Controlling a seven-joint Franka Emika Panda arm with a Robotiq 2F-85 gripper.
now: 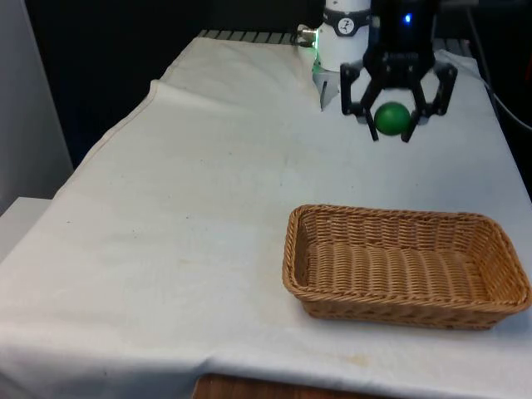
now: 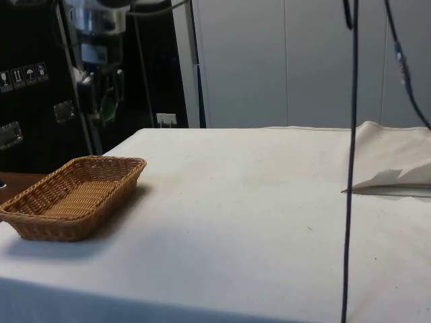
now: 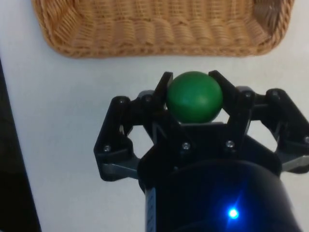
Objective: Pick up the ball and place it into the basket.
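1. We see the end effector (image 1: 392,119) clamped on the green ball (image 1: 391,117), held in the air beyond the basket's (image 1: 406,266) far rim, clear of the worktop (image 1: 208,191).
2. We judge the risk is an early release: the ball would land short of the basket and roll across the cloth.
3. The wrist view shows both fingers (image 3: 161,94) pinching the ball's sides; the side view shows its height above the basket.

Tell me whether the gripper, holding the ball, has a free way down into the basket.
Probably yes. The gripper holds the green ball in the air behind the basket, not yet over it. The basket is open on top, and only bare cloth lies between them.
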